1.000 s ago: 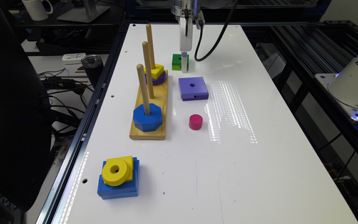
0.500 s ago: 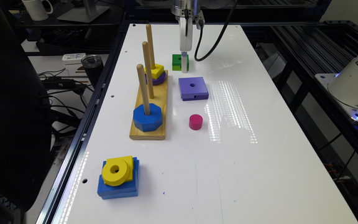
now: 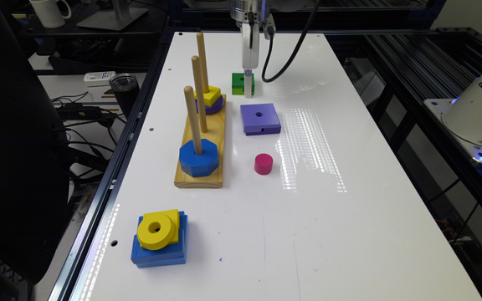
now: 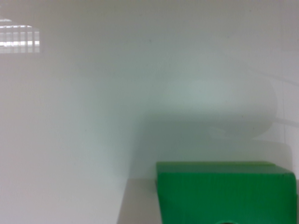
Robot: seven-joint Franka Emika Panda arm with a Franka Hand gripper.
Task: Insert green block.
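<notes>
My gripper (image 3: 247,85) low over the white table (image 3: 349,234), green block (image 3: 238,82) touching its tip, purple square (image 3: 260,118) near, my jaws' opening impossible to tell

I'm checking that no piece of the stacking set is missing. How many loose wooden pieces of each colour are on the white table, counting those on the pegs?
Green: 2, the green block and a lime green one under it
Purple: 2
Yellow: 3
Blue: 2
Pink: 1
Total: 10
</notes>
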